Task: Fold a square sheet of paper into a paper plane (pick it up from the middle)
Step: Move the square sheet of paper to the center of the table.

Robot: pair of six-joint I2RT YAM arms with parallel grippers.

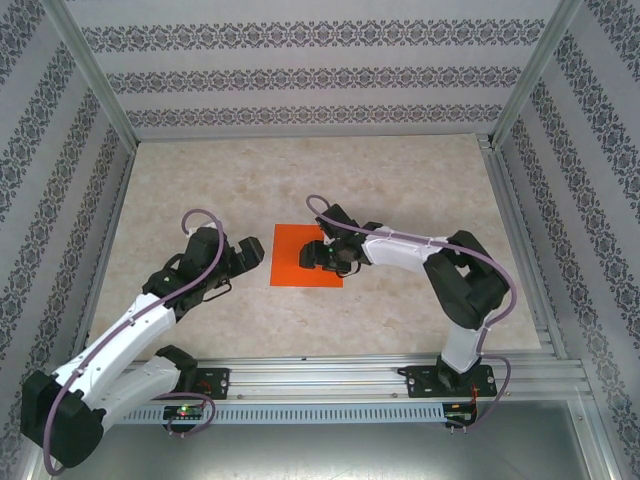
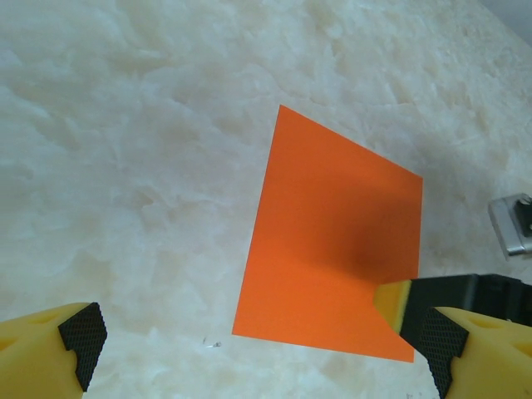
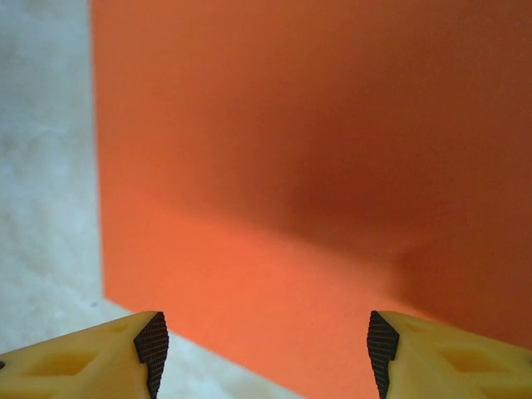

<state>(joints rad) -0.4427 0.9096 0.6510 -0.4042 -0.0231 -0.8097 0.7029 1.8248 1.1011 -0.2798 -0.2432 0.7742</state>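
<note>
Orange square sheet of paper (image 1: 288, 262) lies flat and unfolded on the tabletop (image 1: 400, 180). The right end effector (image 3: 266, 353) hangs over the sheet's middle, jaws partly open, gripping nothing; whether a tip touches the paper is hard to call. The left end effector (image 2: 258, 345) sits just beside the sheet's left edge, released too. The pinch wants care: drop dead centre and close slowly, so the thin paper bunches up rather than sliding away.
</note>
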